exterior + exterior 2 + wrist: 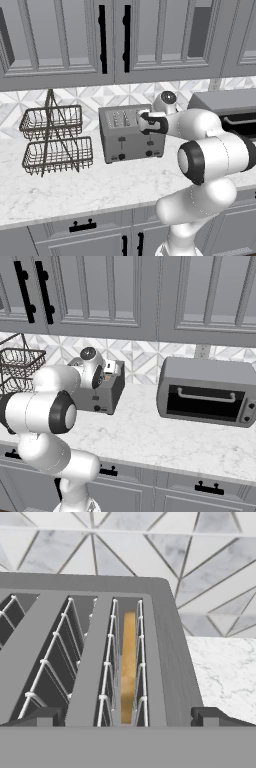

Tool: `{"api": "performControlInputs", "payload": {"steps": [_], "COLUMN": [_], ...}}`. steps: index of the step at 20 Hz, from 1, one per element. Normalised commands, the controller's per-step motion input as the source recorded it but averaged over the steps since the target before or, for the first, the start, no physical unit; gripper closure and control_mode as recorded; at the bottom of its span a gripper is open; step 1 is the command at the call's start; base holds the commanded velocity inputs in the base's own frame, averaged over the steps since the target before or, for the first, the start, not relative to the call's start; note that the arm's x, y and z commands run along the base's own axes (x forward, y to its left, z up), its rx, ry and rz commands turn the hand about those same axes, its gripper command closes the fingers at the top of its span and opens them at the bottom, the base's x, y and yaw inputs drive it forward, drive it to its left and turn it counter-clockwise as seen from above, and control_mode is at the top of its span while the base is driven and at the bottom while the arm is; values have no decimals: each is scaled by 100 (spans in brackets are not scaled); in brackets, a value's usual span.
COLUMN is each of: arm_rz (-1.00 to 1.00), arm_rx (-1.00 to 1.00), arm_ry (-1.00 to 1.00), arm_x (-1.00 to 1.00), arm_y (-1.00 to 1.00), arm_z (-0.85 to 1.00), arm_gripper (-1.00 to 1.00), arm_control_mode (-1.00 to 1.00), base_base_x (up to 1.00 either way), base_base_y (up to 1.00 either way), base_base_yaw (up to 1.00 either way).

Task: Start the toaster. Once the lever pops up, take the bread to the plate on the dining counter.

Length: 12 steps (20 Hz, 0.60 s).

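The grey four-slot toaster (131,132) stands on the kitchen counter against the tiled wall, its levers and knobs on the front face. In the hand view I look down into the toaster (170,637); the golden-tan bread (128,662) stands on edge deep in the rightmost slot, between the wire guides. My gripper (126,717) hovers just above that slot, open wide, with one fingertip (42,716) on each side and nothing held. From the base views the gripper (145,122) sits over the toaster's right end (102,396). The plate and the dining counter are out of view.
A two-tier wire basket (52,140) stands left of the toaster. A grey toaster oven (207,391) sits to its right on the marble-look counter (150,436). Upper cabinets (115,40) hang low above the work area.
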Motion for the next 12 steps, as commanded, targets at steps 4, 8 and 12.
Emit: {"api": "performControlInputs", "payload": {"steps": [4,8,12], "arm_rz": [0,0,0], "arm_rx": [0,0,0], "arm_ry": [0,0,0], "arm_x": [0,0,0], "arm_y": [0,0,0], "arm_z": [0,0,0], "arm_gripper": [-100,-100,-100], "arm_control_mode": [-100,-100,-100], "base_base_x": [0,0,0], "base_base_y": [0,0,0], "base_base_yaw": [0,0,0]}}
